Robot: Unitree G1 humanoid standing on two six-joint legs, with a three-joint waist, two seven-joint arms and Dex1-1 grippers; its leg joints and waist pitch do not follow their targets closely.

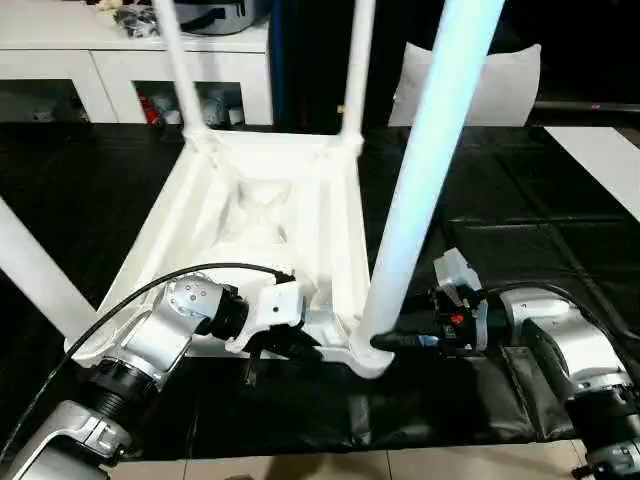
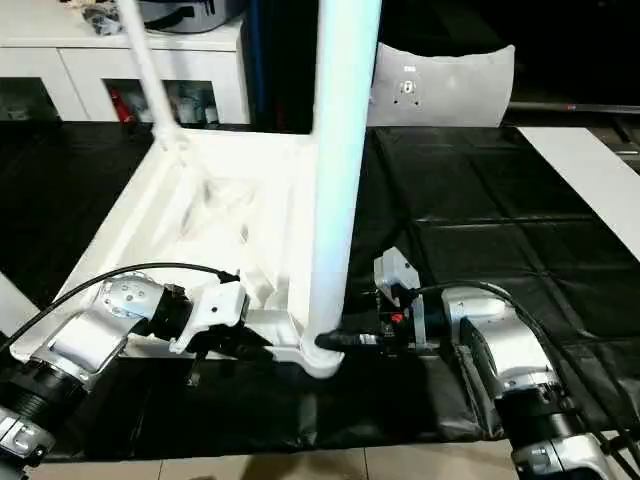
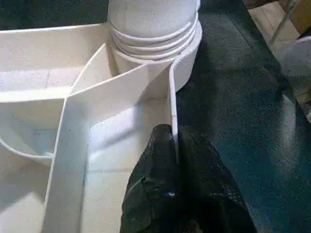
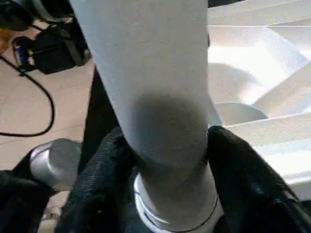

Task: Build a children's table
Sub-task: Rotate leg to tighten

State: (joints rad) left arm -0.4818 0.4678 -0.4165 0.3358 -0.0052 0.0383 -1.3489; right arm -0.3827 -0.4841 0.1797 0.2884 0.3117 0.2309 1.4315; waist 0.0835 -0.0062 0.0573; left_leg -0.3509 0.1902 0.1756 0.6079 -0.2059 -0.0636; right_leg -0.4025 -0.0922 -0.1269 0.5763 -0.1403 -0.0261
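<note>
Two hands work the upturned children's table (image 1: 260, 210): left hand (image 3: 174, 160) clenched on its rim wall, right hand (image 4: 167, 160) gripping the near leg (image 1: 425, 170) just above its socket. Keep that leg vertical while seating it.

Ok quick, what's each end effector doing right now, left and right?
Left end effector: closed, pinching the rim wall of the table top.
Right end effector: fingers either side of the near leg just above its socket, gripping it.
</note>
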